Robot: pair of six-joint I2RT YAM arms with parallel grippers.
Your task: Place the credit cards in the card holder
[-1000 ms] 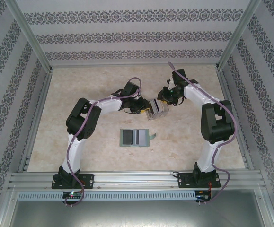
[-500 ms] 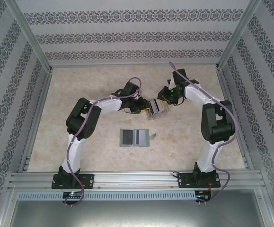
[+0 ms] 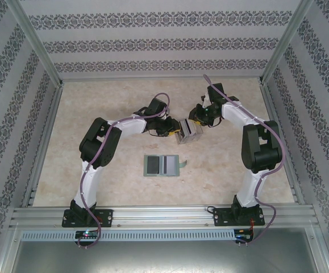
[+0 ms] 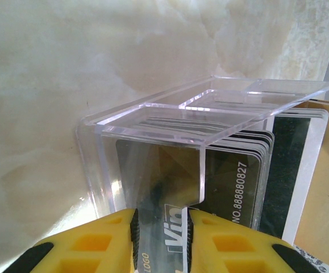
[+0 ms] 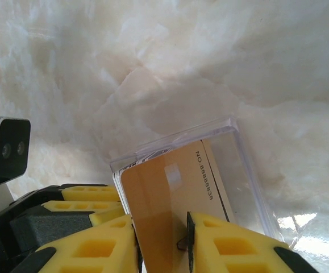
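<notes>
The card holder (image 3: 161, 165), a sage-green wallet, lies open and flat on the table with its grey pockets up, nearer the arm bases than both grippers. Behind it, a clear plastic box (image 3: 188, 132) holds a stack of credit cards (image 4: 232, 176) on edge. My left gripper (image 4: 161, 219) is part open at the box's near wall (image 4: 153, 170); through it I read a dark card's print. From the other side, my right gripper (image 5: 161, 227) is part open around a tan credit card (image 5: 170, 193) that leans out of the box (image 5: 244, 165).
The marble-patterned table (image 3: 96, 114) is walled by an aluminium frame (image 3: 45, 57) and patterned panels. A small grey tab (image 3: 184, 164) sticks out at the wallet's right side. The left arm's fingers (image 5: 84, 196) show beside the box in the right wrist view.
</notes>
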